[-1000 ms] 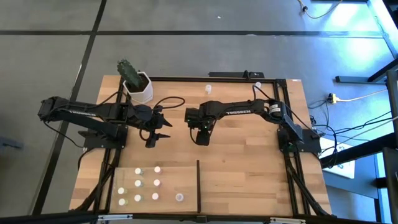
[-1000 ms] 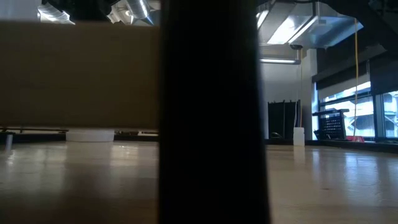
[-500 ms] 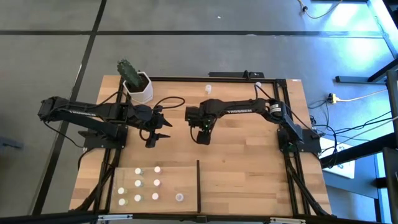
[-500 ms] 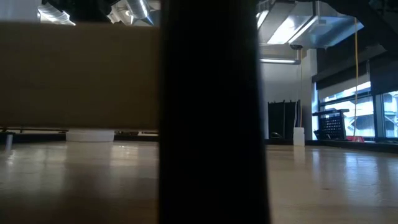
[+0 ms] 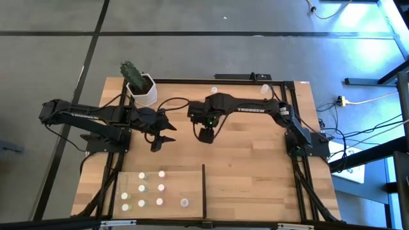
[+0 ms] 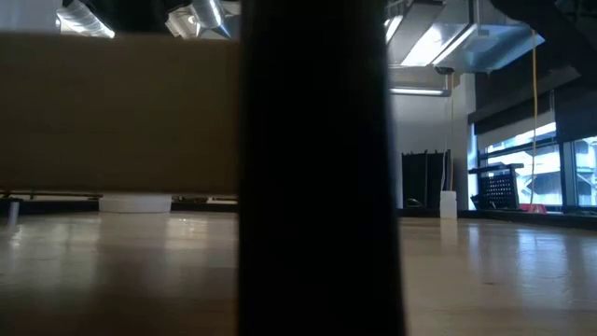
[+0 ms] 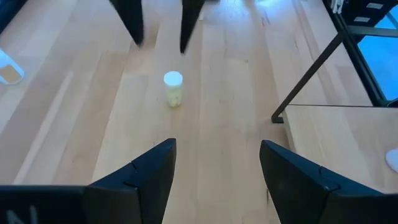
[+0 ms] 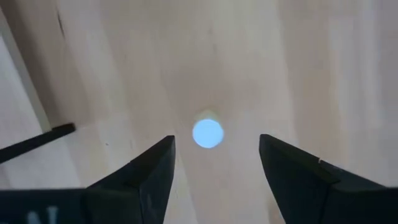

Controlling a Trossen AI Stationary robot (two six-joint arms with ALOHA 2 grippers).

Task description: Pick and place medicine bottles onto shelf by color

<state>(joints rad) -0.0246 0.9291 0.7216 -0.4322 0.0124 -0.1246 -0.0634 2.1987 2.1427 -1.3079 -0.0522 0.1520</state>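
Note:
One medicine bottle [image 7: 173, 88], white cap over a pale yellowish body, stands upright on the tabletop mid-table. My right gripper [image 8: 216, 162] hangs open straight above it, fingers pointing down, with the cap [image 8: 208, 133] well below and between them; in the high view this gripper [image 5: 206, 135] hides the bottle. My left gripper [image 5: 171, 132] waits open to the bottle's left, aimed at it, its fingers [image 7: 149, 171] apart and touching nothing. Several bottles [image 5: 142, 190] stand on the shelf [image 5: 182, 180] at the near left.
A black upright divider [image 5: 204, 190] edges the shelf's right side and blocks much of the low view [image 6: 317, 168]. A white cactus pot [image 5: 142, 89] stands at the far left. Two more bottles [image 5: 215, 91] [image 5: 265, 87] stand by the far edge. Bare wood lies right of the divider.
My right gripper has risen straight up from the tabletop, still pointing down, and the bottle stays standing on the wood beneath it.

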